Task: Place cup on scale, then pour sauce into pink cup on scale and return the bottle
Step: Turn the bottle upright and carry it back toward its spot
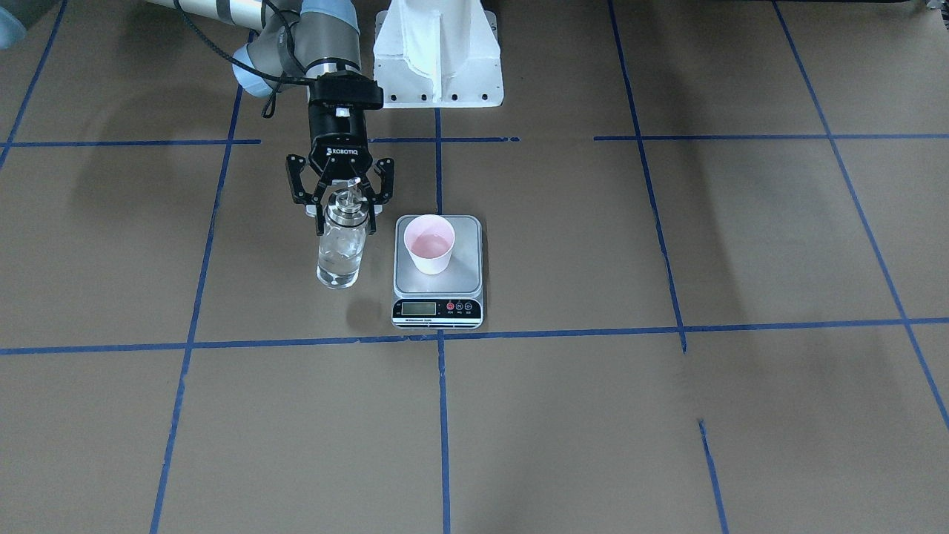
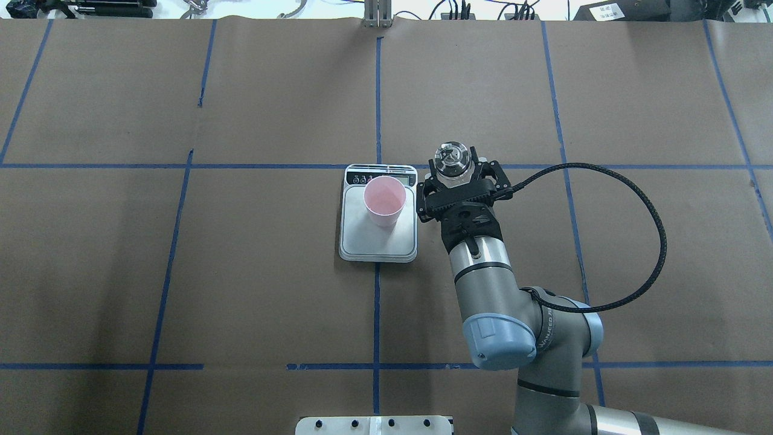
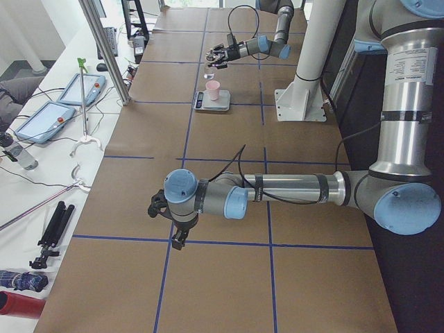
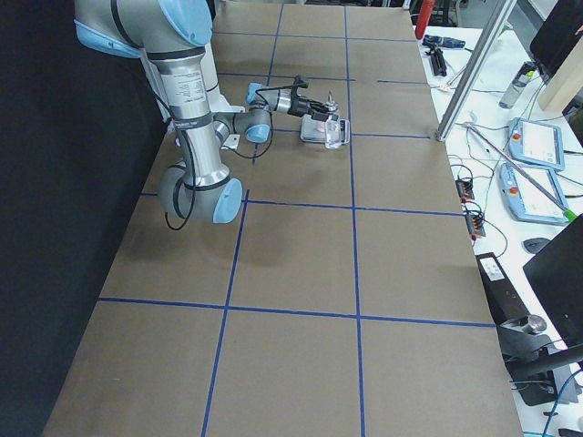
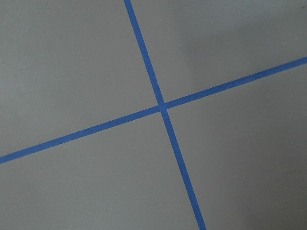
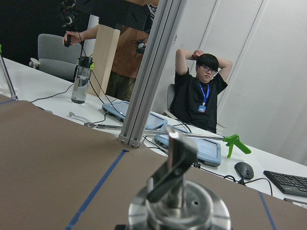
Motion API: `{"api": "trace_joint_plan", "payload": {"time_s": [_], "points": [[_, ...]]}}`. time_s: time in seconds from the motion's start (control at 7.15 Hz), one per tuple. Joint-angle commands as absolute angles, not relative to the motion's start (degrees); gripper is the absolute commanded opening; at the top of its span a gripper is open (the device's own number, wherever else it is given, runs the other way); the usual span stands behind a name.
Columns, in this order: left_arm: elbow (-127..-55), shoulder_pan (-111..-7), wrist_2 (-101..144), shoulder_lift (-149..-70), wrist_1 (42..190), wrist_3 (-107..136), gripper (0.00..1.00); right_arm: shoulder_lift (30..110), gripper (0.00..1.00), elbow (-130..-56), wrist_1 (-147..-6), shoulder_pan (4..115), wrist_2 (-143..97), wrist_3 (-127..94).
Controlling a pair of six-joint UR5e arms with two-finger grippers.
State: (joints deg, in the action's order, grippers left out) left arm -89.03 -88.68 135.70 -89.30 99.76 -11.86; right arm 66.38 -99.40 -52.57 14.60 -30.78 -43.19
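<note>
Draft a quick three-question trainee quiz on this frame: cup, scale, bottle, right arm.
1. True or false: the pink paper cup stands on the digital kitchen scale, on its steel platform.
2. The glass bottle is: A) lying on the scale; B) held in the air beside the scale; C) tipped over the cup.
3. Fill in: the right gripper has its jaws ___, one on each side of the bottle's metal spout cap.
Key: 1 true; 2 B; 3 closed.
</note>
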Motion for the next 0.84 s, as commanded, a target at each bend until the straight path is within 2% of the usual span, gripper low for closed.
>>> {"api": "trace_joint_plan", "payload": {"time_s": [0.0, 0.42, 0.7], "points": [[-89.03, -88.68, 135.70, -89.30, 99.84, -11.87, 1.00, 69.59, 0.00, -100.37, -52.56, 16.42, -35.39, -45.42], [-88.60, -88.68, 135.70, -89.21, 100.02, -12.04, 1.00, 82.84, 0.00, -107.29, -52.38, 18.37, -39.37, -59.03], [-88.85, -88.77, 135.62, -88.77, 100.02, -12.22, 1.00, 85.87, 0.00, -108.81, -52.21, 18.81, -39.37, -66.66]]}}
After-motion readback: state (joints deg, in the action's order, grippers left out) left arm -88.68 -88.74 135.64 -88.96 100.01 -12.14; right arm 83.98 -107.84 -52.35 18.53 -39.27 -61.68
